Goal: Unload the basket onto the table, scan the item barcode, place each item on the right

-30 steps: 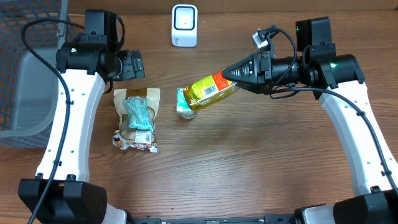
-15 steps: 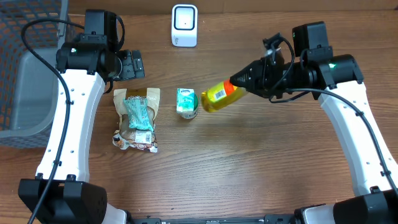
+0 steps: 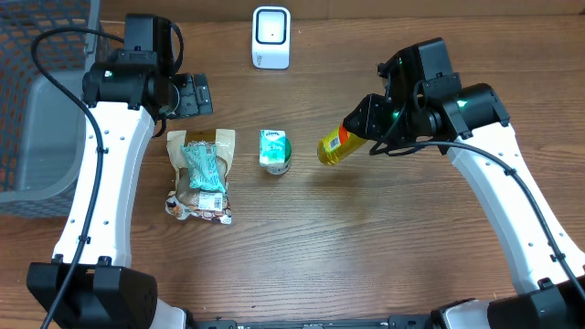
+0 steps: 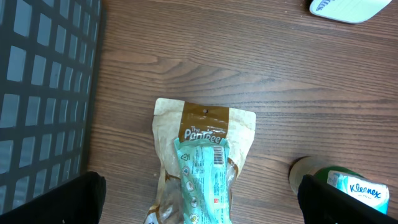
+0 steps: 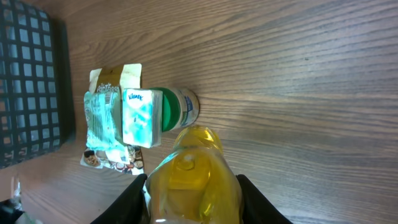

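**Operator A:** Confirm status of the task item.

**Operator B:** I have the yellow bottle (image 3: 329, 150) clamped in the right gripper (image 3: 351, 133). The bottle appears lifted off the surface (image 3: 366, 238) and tilted, with its free end pointing toward the tissue pack (image 3: 273, 144). It is well apart from the scanner (image 3: 271, 37) at the far edge. The left gripper (image 3: 194, 94) hangs fully released over the snack pouch (image 4: 202, 155) and holds nothing.

**Operator A:** State the expected handling properties.

**Operator B:** I judge the bottle to be smooth plastic filled with liquid, so moderately heavy for its size. The wall probably flexes under pressure, and the glossy skin may slip. When I tilt it, the liquid can shift and pull on the unsupported end.

**Operator A:** State the recommended hold.

**Operator B:** In the right wrist view the fingers (image 5: 132, 200) bracket the body from both sides at one end, which leaves most of the bottle overhanging. I consider a grip across the wide body correct, provided the label is uncovered. I can tell from the overhead view that the barcode faces up. I advise slow wrist rotation toward the scanner window to limit slip.
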